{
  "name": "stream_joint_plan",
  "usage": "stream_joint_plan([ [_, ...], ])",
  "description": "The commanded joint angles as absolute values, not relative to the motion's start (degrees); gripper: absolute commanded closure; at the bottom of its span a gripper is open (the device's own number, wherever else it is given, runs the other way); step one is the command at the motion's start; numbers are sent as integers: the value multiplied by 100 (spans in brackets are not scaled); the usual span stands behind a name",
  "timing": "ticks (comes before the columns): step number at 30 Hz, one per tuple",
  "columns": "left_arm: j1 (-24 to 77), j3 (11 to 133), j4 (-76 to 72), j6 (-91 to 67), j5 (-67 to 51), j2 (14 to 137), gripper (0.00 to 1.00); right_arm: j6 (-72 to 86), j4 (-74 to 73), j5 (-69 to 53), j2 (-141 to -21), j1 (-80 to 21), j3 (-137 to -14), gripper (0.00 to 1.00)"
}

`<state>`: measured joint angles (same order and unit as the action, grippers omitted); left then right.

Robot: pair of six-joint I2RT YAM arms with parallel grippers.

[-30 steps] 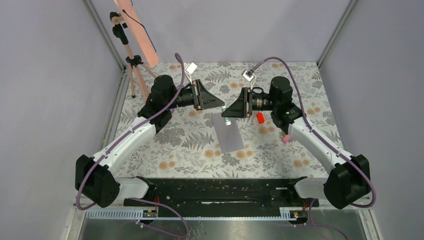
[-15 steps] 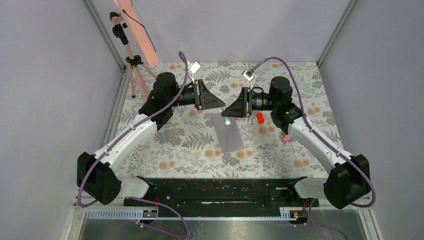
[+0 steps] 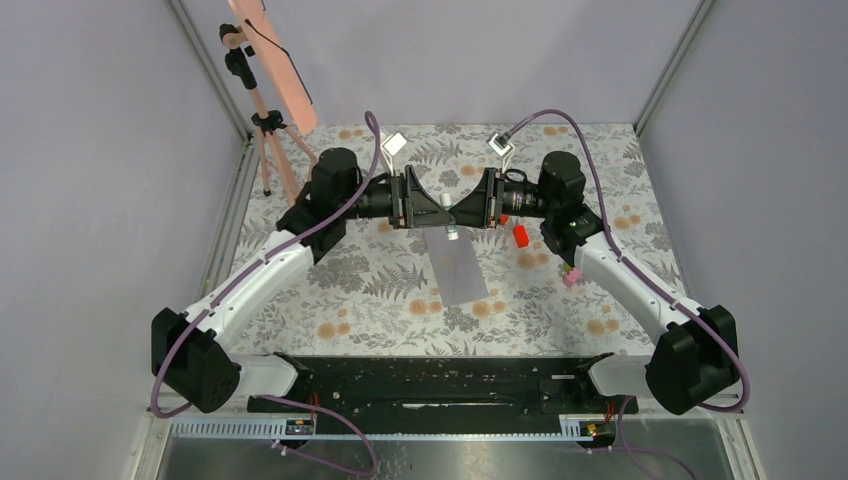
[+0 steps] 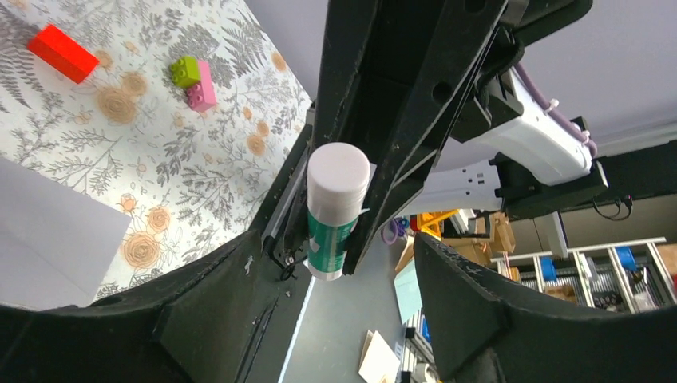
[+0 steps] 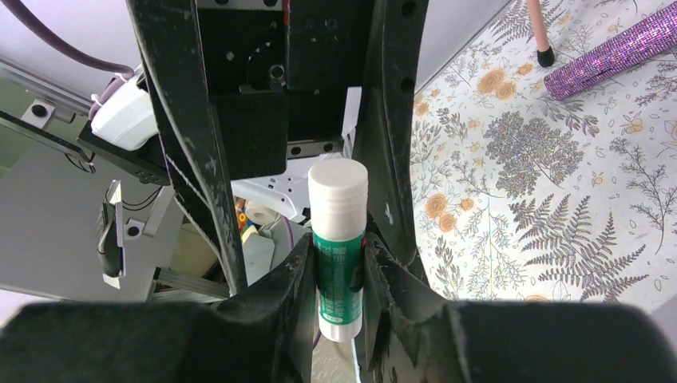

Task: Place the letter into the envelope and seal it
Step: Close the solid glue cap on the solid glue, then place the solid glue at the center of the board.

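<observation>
Envelope (image 3: 458, 268): flat, mid-bench, flap not discernible.
Glue stick (image 5: 338, 247): above the envelope's far end, clamped in right pincer (image 5: 339, 275).
Left pincer (image 4: 335, 247): spread wide, flanking the stick's green body.

The counter (image 3: 380, 285) has a cloth with grey ferns and orange flowers on it. The grey-lilac envelope (image 3: 460, 270) lies flat near the middle. A red block (image 3: 520, 236) sits just to its right, and a pink and green block (image 3: 573, 277) lies a bit farther right. A pink tripod (image 3: 265, 130) stands at the back left corner (a sparkly purple stick (image 5: 611, 54) lies near its foot).
</observation>
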<state>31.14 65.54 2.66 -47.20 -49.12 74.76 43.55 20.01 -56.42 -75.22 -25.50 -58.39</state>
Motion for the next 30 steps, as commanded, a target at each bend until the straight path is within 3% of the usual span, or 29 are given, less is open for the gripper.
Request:
stream_joint_plan([
  [1, 3029, 6653, -350, -5082, -4486, 7120, 31, 4289, 2286, -5618, -7371, -2558, -5977, 100],
  [7, 2970, 6280, -1309, -5839, -4081, 7028, 36, 4272, 2273, -5616, -7347, -2557, -5942, 100],
  [16, 2960, 6295, -1346, -5968, -3903, 7243, 48, 4275, 2268, -5642, -7313, -2558, -5933, 100],
  [24, 2970, 6386, -1317, -5977, -3828, 7373, 62, 4286, 2278, -5660, -7322, -2561, -5942, 100],
  [30, 2971, 6376, -1311, -5955, -3861, 7405, 81, 4287, 2274, -5653, -7345, -2557, -5951, 100],
])
